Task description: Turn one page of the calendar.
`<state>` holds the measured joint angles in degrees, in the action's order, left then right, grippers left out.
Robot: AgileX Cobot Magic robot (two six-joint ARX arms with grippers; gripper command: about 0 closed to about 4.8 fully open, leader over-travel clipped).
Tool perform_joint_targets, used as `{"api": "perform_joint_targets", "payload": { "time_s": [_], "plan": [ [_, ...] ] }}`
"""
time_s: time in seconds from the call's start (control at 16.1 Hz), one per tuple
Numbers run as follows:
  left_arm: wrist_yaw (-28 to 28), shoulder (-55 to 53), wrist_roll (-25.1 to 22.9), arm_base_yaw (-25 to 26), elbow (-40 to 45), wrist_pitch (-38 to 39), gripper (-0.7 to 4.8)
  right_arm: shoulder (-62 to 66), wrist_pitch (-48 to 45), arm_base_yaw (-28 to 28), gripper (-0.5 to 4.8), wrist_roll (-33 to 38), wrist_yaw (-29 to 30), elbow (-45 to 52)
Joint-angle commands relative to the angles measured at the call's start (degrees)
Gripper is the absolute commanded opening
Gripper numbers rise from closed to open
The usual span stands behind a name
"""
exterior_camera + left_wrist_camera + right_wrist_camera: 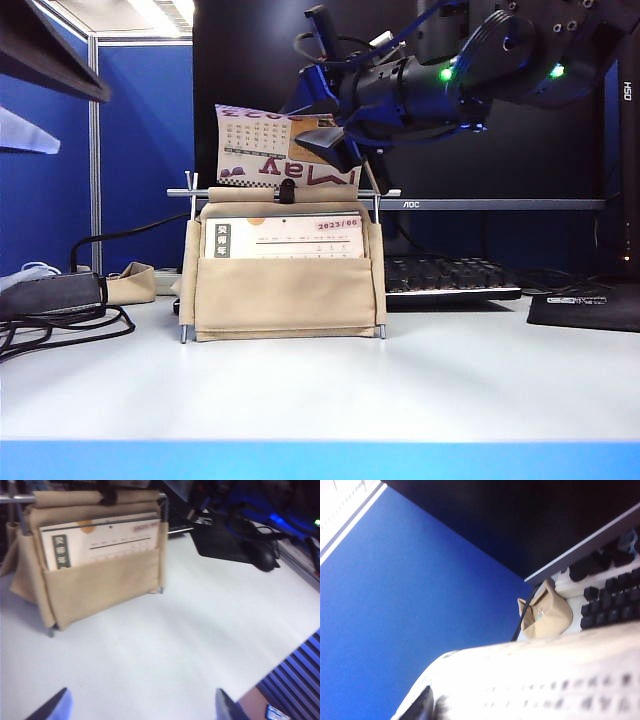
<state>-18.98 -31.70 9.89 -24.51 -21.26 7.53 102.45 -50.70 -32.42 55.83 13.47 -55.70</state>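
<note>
The calendar (283, 270) stands on the table (330, 385). Its page (262, 148) is flipped up above the rod, my right tool (335, 150) against it, grip unclear. My left tool (142, 707) hangs wide open over the table.

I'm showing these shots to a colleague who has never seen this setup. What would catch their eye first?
Probably the right gripper reaching in from the upper right, at the page that stands flipped up above the calendar, its print upside down. Next the calendar itself, a beige pouch on a rod frame mid-table, before a black monitor. The left gripper hangs open over bare table, off to the side.
</note>
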Motion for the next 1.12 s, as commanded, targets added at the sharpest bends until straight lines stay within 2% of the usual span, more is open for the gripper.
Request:
{"api": "perform_joint_targets", "payload": {
  "time_s": [0.06, 0.62, 0.93, 1.06, 1.12],
  "plan": [
    [-0.37, 0.02, -0.02, -0.02, -0.22, -0.22, 3.73, 0.07, -1.92, 1.25, 2.55, -0.24, -2.05, -0.33],
    [-0.52, 0.07, 0.26, -0.02, -0.22, 0.57, 3.73, 1.64, 0.20, 2.32, 2.56, -2.51, -1.29, -7.28],
    [-0.81, 0.11, 1.25, -0.02, -0.22, 1.66, 3.73, 1.90, -0.50, 2.38, 2.56, -2.56, -1.38, -7.37],
    [-1.27, 0.13, 1.27, -0.02, -0.22, 1.68, 3.72, 1.79, -2.60, 2.40, 2.51, -6.95, 1.22, -7.37],
    [-1.86, 0.24, 1.29, -0.02, -0.24, 0.63, 3.60, 1.14, -6.80, 2.91, 2.01, -11.10, 4.57, -7.28]
  ]
}}
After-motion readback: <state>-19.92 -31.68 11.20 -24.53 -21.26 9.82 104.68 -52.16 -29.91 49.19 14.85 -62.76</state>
